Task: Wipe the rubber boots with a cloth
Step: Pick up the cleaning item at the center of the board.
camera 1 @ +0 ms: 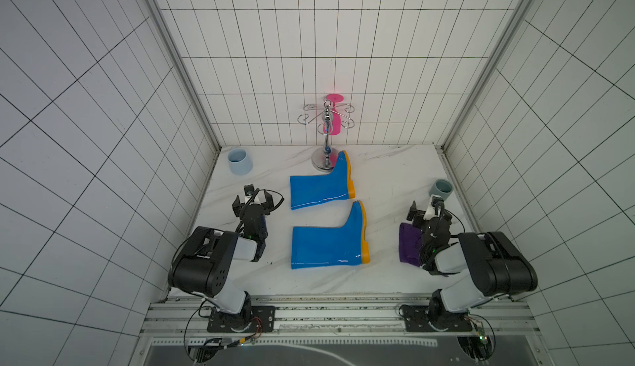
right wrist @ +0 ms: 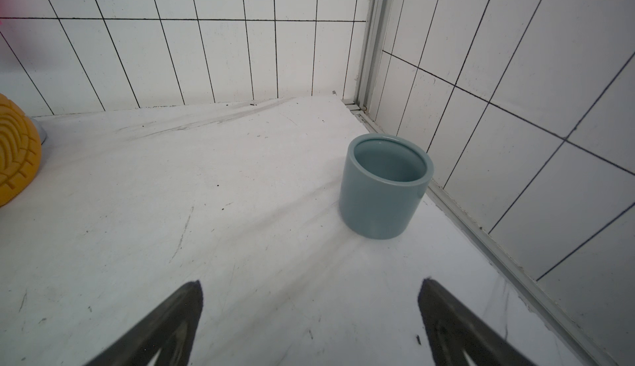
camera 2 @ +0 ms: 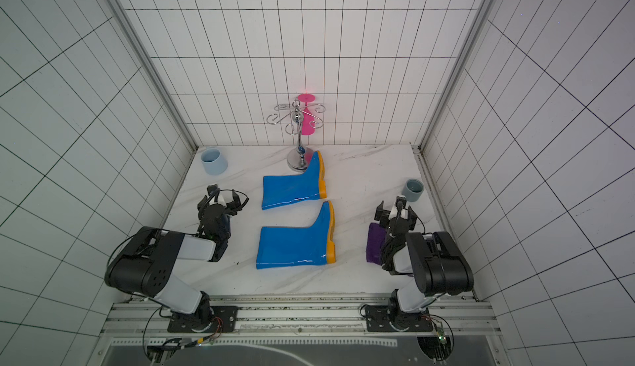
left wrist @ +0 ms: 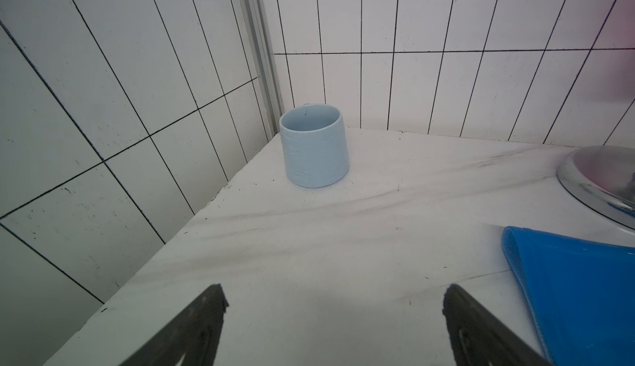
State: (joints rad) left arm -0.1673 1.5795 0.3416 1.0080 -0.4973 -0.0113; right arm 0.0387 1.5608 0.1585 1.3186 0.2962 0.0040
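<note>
Two glossy blue rubber boots with orange soles lie on their sides on the white marble table (camera 1: 385,175), seen in both top views. The far boot (camera 1: 323,185) sits behind the near boot (camera 1: 328,242), shafts pointing left. The dark-purple cloth (camera 1: 408,242) lies right of the near boot, partly hidden under my right arm. My left gripper (camera 1: 252,196) stands open left of the far boot's shaft (left wrist: 577,295), holding nothing. My right gripper (camera 1: 429,208) is open just beyond the cloth, empty, facing a teal cup (right wrist: 385,189). The cloth is out of both wrist views.
A light-blue mug (camera 1: 238,161) stands in the back-left corner. The teal cup (camera 1: 442,189) stands by the right wall. A chrome hook stand (camera 1: 326,134) carrying a pink piece (camera 1: 332,125) is behind the far boot's toe. Tiled walls close three sides.
</note>
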